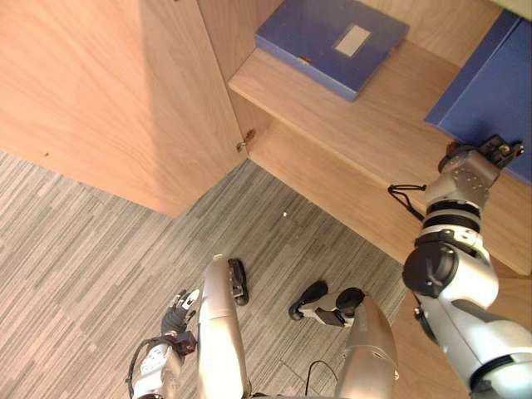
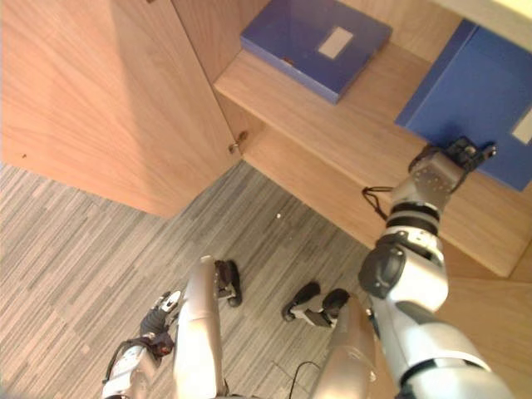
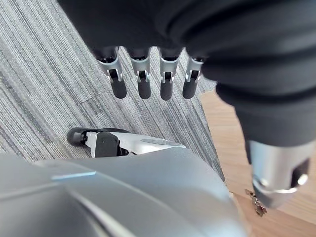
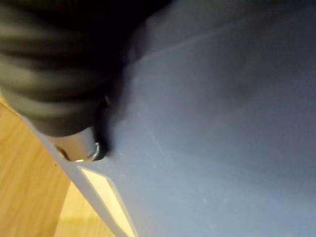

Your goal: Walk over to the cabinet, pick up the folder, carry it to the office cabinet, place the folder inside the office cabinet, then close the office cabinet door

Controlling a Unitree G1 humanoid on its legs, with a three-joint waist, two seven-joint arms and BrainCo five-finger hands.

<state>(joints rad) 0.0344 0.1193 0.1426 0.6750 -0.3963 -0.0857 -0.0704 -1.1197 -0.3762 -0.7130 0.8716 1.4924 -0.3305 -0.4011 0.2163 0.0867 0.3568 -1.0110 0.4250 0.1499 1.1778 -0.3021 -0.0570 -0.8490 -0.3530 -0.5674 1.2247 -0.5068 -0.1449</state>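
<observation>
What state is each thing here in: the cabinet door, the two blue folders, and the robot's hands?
cabinet door: open.
left blue folder: closed, lying flat on the shelf.
right blue folder: on the same shelf, right hand against it.
left hand: open, hanging low over the carpet.
right hand: at the folder, grip hidden.

The office cabinet (image 1: 349,125) is matt wood grain, the folder (image 2: 465,91) smooth and matt, the floor (image 1: 83,249) rough carpet.

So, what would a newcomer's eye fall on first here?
An open wooden cabinet has two blue folders on its shelf: the left folder lies flat, and the right hand rests against the right folder. The left hand hangs open, low over the grey carpet.
</observation>
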